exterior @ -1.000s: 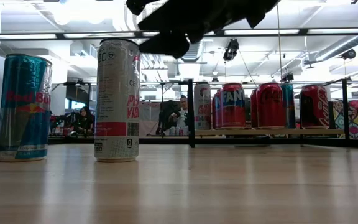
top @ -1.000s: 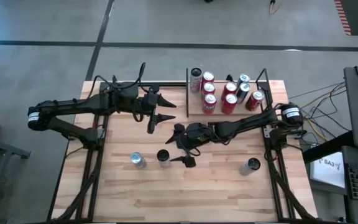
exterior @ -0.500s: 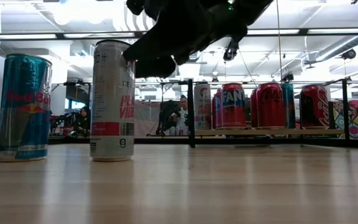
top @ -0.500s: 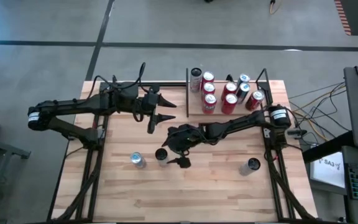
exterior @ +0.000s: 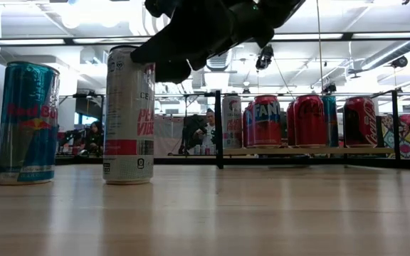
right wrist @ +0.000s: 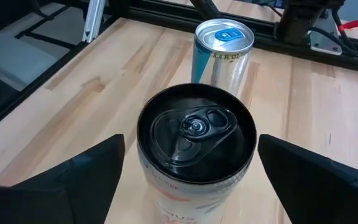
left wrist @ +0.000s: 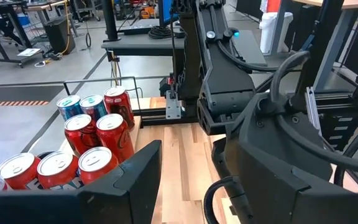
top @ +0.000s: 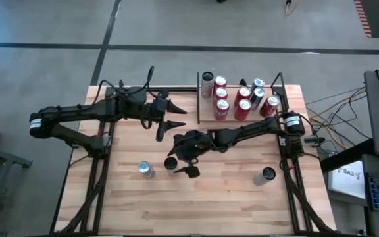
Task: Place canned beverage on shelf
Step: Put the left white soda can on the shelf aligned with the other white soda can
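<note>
A slim white can (top: pixel 170 163) with a black top (right wrist: pixel 194 134) stands upright on the tabletop, left of centre. A blue can (top: pixel 145 170) stands just to its left. My right gripper (top: pixel 176 163) is open, with one finger on each side of the white can's top (exterior: pixel 128 53). My left gripper (top: pixel 183 116) hangs open and empty above the table's far middle. The shelf (top: pixel 233 100) at the far right carries several cans (exterior: pixel 308 119), mostly red. My right gripper reaches in from the table's right, slanting slightly down, with its open fingers beside the white can's top rim (right wrist: pixel 253 134). One fingertip (right wrist: pixel 272 152) stands right at that rim, and I cannot tell whether it touches. The can stands upright on the table.
Another can (top: pixel 264 176) stands near the table's right edge, toward the near side. Black frame rods run along the left and right sides. Bare wood lies across the near half (top: pixel 202 204). People and desks show in the room beyond.
My right gripper has gone toward the table's left edge and a little down, still open, until its fingers flank the white can's top. The white can has shifted slightly toward the left and stayed upright.
</note>
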Controlling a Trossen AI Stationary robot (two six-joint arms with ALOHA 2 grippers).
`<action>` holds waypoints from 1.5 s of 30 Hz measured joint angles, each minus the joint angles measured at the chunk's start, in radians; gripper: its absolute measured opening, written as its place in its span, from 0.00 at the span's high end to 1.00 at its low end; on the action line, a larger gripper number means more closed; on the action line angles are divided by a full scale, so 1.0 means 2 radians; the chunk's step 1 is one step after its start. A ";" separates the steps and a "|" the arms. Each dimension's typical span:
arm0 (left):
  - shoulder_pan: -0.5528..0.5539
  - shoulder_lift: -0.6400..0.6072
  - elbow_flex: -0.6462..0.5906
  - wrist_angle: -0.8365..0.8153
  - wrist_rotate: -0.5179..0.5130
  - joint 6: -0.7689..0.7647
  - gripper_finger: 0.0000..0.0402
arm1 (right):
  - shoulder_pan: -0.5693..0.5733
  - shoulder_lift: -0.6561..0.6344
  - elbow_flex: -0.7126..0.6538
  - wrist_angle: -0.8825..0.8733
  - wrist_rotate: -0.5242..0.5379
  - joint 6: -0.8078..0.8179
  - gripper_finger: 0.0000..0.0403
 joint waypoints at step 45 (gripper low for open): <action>0.000 -0.015 0.000 -0.026 -0.011 0.009 0.53 | -0.009 -0.089 -0.001 -0.102 0.066 0.069 0.39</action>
